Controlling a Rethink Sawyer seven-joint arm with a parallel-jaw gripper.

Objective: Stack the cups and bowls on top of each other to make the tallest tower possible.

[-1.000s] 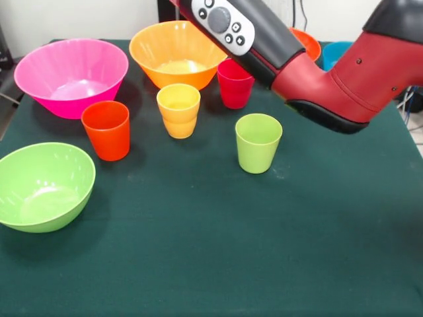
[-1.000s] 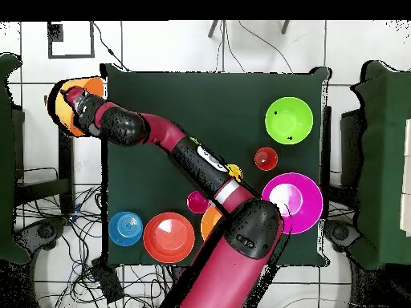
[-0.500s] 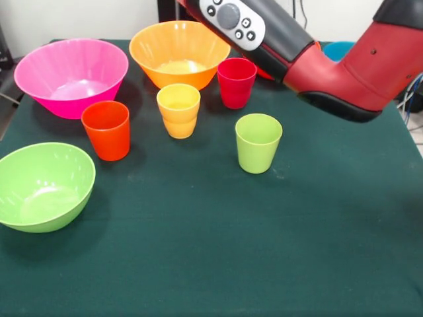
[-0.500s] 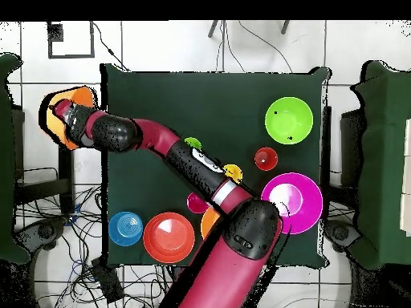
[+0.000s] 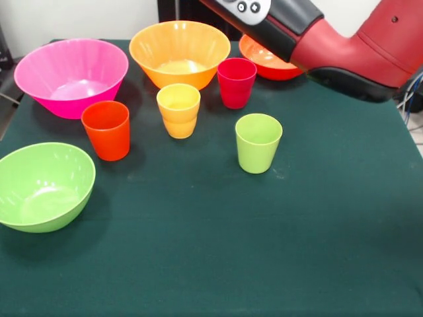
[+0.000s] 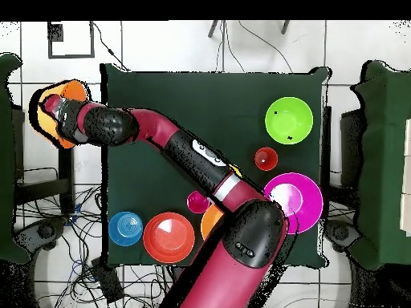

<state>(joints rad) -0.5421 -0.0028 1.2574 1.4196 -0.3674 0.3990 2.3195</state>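
Four cups stand upright on my table [image 5: 277,251]: the orange-red cup [image 5: 106,129] at left beside the pink bowl [image 5: 71,75], the yellow cup [image 5: 178,109] just in front of the orange bowl [image 5: 178,51], the crimson cup [image 5: 236,82] to the right of that bowl, and the lime cup [image 5: 258,142] nearer to me, apart from the rest. None is stacked on another. I see the lime bowl [image 5: 42,185] at the near left, open side up. At the far side a red-orange bowl [image 5: 263,61] sits partly behind the arm [image 5: 350,49], which crosses the upper right corner of the front view.

From overhead I follow the arm [image 6: 172,152] stretching across the table [image 6: 209,96] and past its left edge. The claw [image 6: 54,114] hangs off the table there, against a second orange bowl [image 6: 72,90] that lies outside the green cloth. The claw is closed, gripping that bowl. In that same view the blue bowl [image 6: 126,228] sits near the table's bottom left corner, with the red-orange bowl [image 6: 168,237] touching or just beside it. The lime bowl [image 6: 289,120], orange-red cup [image 6: 266,159] and pink bowl [image 6: 297,200] run down the right side.
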